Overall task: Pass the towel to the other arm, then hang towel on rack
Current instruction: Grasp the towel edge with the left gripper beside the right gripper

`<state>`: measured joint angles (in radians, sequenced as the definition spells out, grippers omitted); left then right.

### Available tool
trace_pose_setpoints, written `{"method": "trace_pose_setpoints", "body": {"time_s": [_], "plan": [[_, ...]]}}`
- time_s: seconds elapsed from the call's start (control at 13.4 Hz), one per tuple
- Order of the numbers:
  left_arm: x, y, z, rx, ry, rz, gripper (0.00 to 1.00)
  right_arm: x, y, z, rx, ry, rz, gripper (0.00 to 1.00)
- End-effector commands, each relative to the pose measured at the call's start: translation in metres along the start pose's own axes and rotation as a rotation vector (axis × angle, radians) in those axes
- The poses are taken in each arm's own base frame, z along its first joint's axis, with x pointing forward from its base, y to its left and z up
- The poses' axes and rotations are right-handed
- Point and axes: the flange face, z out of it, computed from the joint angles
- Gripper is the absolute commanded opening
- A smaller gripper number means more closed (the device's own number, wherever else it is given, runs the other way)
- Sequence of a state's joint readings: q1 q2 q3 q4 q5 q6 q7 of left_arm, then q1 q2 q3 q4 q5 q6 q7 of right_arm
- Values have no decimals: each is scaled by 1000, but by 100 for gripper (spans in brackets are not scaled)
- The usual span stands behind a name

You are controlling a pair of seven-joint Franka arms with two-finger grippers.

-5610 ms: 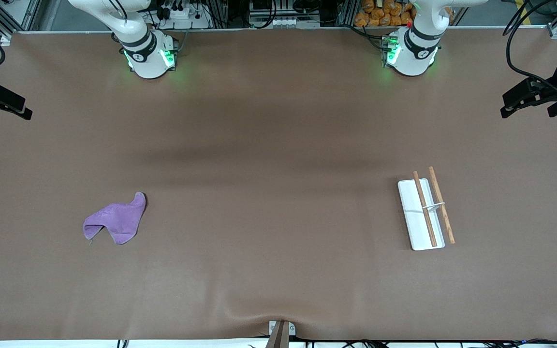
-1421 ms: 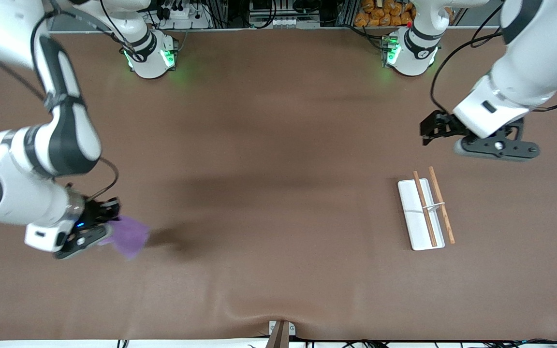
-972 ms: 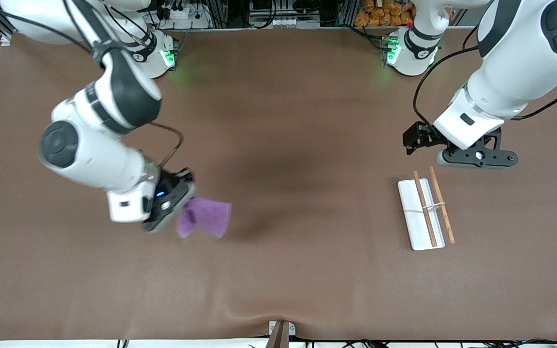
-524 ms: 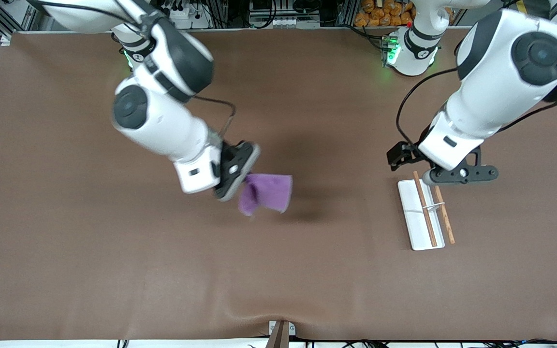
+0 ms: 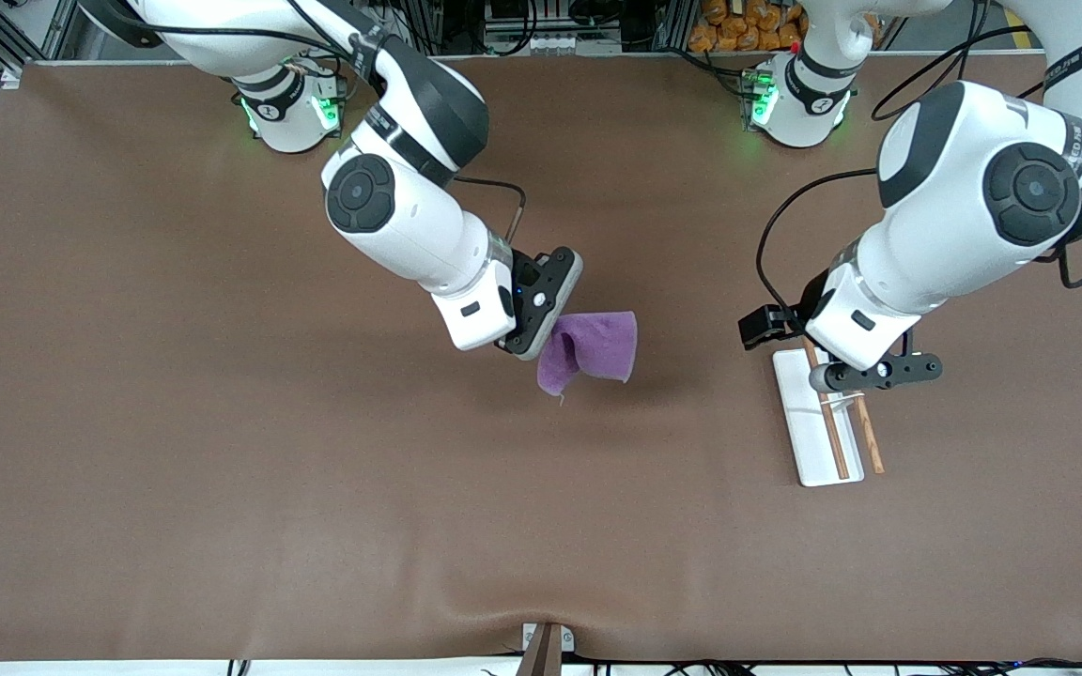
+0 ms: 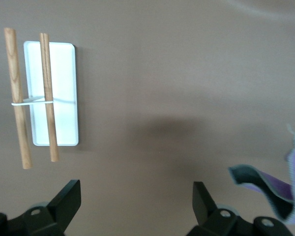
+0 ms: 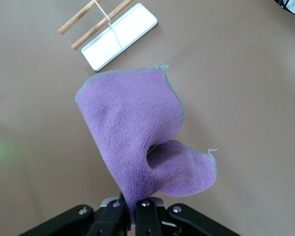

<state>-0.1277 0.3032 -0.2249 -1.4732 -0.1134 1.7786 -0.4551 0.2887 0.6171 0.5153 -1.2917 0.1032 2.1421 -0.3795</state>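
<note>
My right gripper is shut on one edge of the lilac towel and holds it in the air over the middle of the table. In the right wrist view the towel hangs folded from the closed right gripper. My left gripper is open and empty over the table beside the rack. In the left wrist view the left gripper has its dark fingers wide apart over bare table. That view also shows the rack and a corner of the towel.
The rack's white base with two wooden rods sits toward the left arm's end of the table. It also shows in the right wrist view. The brown table mat has a raised wrinkle near the front edge.
My right gripper picked the towel up from the table and carried it toward the middle. My left arm came in from the side and moved down toward the rack.
</note>
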Motion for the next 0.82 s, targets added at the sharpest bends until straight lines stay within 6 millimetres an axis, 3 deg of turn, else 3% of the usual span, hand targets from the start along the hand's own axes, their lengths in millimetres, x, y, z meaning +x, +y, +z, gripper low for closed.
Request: {"method": "trace_pose_setpoints", "body": {"time_s": [0.0, 0.22, 0.45, 0.75], "plan": [[10, 4, 5, -112, -18, -68, 100, 5, -1, -3, 13, 18, 18, 0], [29, 5, 35, -238, -62, -141, 100, 4, 2, -3, 12, 19, 21, 0], [45, 2, 45, -389, -89, -240, 100, 5, 0, -3, 12, 18, 18, 0], [44, 18, 59, -487, -154, -288, 100, 4, 0, -2, 13, 17, 19, 0]]}}
